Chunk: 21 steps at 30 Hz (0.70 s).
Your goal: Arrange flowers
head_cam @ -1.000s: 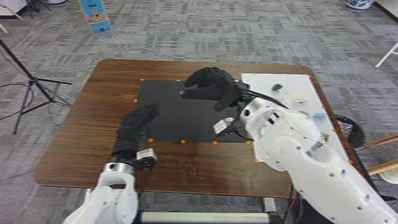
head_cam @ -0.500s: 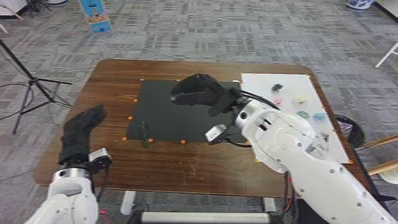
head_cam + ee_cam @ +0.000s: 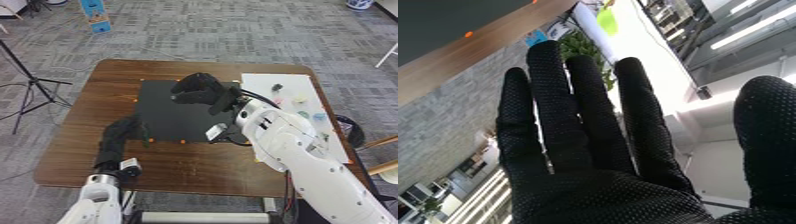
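Black fabric covers the right hand (image 3: 197, 89), which is raised over the far part of the dark mat (image 3: 177, 116) on the brown table (image 3: 197, 170). In the right wrist view its fingers (image 3: 559, 112) are stretched out nearly straight, lying close beside one another with narrow gaps between some of them. The thumb (image 3: 766, 145) stands well apart from them, also straight, so the hand is wide open, with nothing in its grasp.

The left hand (image 3: 119, 135), in a black glove too, reaches over the near left part of the table to the mat's left edge. How tightly it is closed I cannot tell. A thin green stem (image 3: 146, 136) lies at the mat's near left corner, just beside this hand; whether the two touch, or the hand has hold of it, is unclear.

On the white sheet (image 3: 313, 145) along the table's right side are small flower pieces: a dark piece (image 3: 277, 87) at the far end, a pale yellow piece (image 3: 299, 99) and a pink piece (image 3: 278, 100) nearer, then a teal piece (image 3: 304, 114) and a blue piece (image 3: 319, 116) side by side. All lie apart from the right hand. Orange markers (image 3: 183, 141) dot the mat's near edge. Beyond the table, grey carpet (image 3: 200, 40) spreads out.
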### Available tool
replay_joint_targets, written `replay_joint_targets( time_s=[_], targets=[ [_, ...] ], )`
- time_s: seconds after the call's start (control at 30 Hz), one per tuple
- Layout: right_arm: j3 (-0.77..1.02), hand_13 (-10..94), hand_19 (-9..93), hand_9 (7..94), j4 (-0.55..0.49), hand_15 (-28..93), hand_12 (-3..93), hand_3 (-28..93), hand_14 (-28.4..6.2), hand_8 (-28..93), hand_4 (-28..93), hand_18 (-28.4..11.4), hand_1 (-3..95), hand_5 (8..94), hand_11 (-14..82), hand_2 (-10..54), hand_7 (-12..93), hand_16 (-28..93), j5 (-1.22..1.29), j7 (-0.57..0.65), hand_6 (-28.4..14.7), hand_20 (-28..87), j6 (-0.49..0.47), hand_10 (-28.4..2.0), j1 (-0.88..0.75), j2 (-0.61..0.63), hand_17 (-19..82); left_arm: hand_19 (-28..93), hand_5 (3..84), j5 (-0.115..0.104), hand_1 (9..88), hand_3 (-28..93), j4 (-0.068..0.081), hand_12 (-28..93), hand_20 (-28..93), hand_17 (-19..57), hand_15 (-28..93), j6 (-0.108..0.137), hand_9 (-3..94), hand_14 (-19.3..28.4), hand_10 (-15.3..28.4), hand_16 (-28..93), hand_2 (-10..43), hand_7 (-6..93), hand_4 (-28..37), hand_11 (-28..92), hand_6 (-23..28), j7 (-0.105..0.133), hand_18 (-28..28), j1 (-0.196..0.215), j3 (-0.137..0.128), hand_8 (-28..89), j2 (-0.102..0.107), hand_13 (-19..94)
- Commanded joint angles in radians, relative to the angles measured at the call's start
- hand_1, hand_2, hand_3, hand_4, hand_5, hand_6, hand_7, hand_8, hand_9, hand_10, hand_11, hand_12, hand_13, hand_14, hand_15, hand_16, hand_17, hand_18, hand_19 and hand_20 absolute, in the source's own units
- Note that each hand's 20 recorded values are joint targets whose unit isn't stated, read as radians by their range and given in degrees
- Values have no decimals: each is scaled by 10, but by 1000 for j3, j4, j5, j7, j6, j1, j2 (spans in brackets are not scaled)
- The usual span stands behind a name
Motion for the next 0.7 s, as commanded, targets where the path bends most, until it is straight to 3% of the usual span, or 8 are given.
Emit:
replay_joint_targets(
  time_s=[0.03,0.1,0.23,0.4,0.5,0.6,0.67,0.7],
  targets=[
    [0,468,493,540,-27,306,226,628,-219,-39,-93,-233,185,496,98,52,140,291,-6,-8,-63,431,4,-207,-8,10,161,37,502,8,242,751,-2,115,145,44,116,-27,498,129,123,-24,111,176,-283,179,17,-24,85,31,106,-87,-59,378],
    [1,468,493,540,-25,307,226,628,-219,-39,-94,-233,185,496,97,52,140,291,-13,-12,-64,431,1,-207,-11,7,161,37,502,12,242,751,8,116,145,44,116,-22,498,129,123,-24,111,176,-283,180,17,-24,85,18,121,-88,-68,378],
    [11,466,492,538,-2,306,226,629,-219,-39,-95,-233,185,495,96,52,141,290,-14,-21,-63,430,-26,-208,-2,-13,160,37,502,13,243,752,34,116,145,44,116,-22,499,127,122,-24,110,177,-283,181,17,-38,85,-19,122,-87,-94,376],
    [12,464,491,538,-4,305,227,629,-219,-39,-95,-232,184,494,97,52,141,290,-16,-20,-63,428,-28,-209,-6,-15,160,37,501,14,242,753,39,116,145,44,116,-21,499,127,121,-24,110,177,-283,181,17,-38,84,-36,121,-88,-95,376],
    [12,464,490,538,-9,305,226,629,-219,-39,-95,-232,184,494,97,52,142,290,-12,-16,-63,428,-24,-208,-10,-10,160,37,501,14,242,753,29,116,145,44,116,-18,499,127,122,-24,110,178,-283,182,16,-34,84,-27,114,-88,-90,376],
    [17,464,490,538,-12,305,226,628,-218,-39,-95,-232,184,494,97,52,141,290,-10,-16,-63,428,-24,-208,-16,-7,160,38,502,8,243,752,-2,116,145,43,116,-8,499,127,122,-24,110,178,-283,182,16,-27,85,-5,101,-88,-87,376],
    [19,464,490,538,-17,305,226,629,-218,-39,-94,-232,184,493,97,52,141,290,-12,-15,-63,428,-18,-209,-21,-2,160,38,501,12,243,752,-31,116,145,43,116,-17,500,127,122,-24,110,179,-283,183,16,-19,84,17,94,-88,-72,376],
    [23,464,491,538,-19,305,226,628,-218,-39,-94,-232,184,493,97,52,141,290,-8,-16,-63,428,-15,-209,-24,1,159,38,502,21,242,752,-38,117,145,43,116,-25,500,126,122,-24,110,179,-283,183,16,-20,85,24,87,-88,-72,376]
  ],
)
